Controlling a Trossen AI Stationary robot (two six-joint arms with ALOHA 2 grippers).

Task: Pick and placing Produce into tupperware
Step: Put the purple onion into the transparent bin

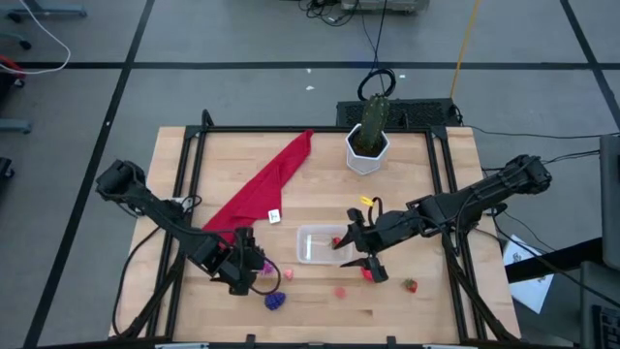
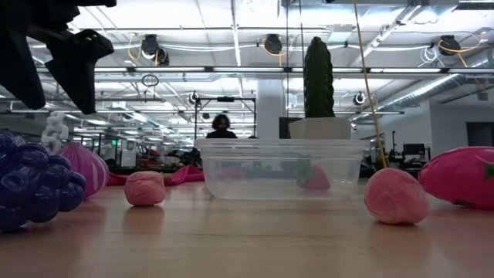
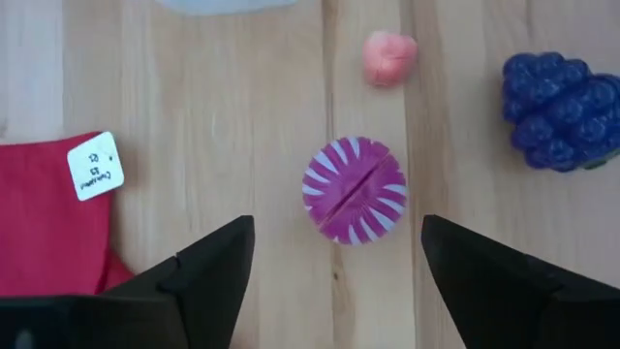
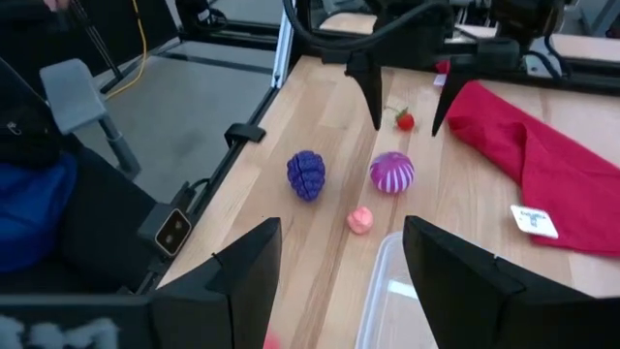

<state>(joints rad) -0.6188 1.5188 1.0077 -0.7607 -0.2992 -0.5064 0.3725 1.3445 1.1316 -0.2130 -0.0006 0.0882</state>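
The tupperware point(image 1: 320, 243) sits near the middle of the wooden counter point(image 1: 417, 174), with a small red piece point(image 2: 312, 178) visible inside it in the low view. The left gripper point(image 3: 334, 254) hovers with its fingers spread wide above a pink-and-white striped toy point(image 3: 355, 189), holding nothing. A purple grape bunch point(image 3: 560, 109) and a small pink piece point(image 3: 389, 56) lie near that toy. The right gripper point(image 4: 339, 254) is open and empty at the container's right edge. A red cloth point(image 1: 262, 186) lies to the left.
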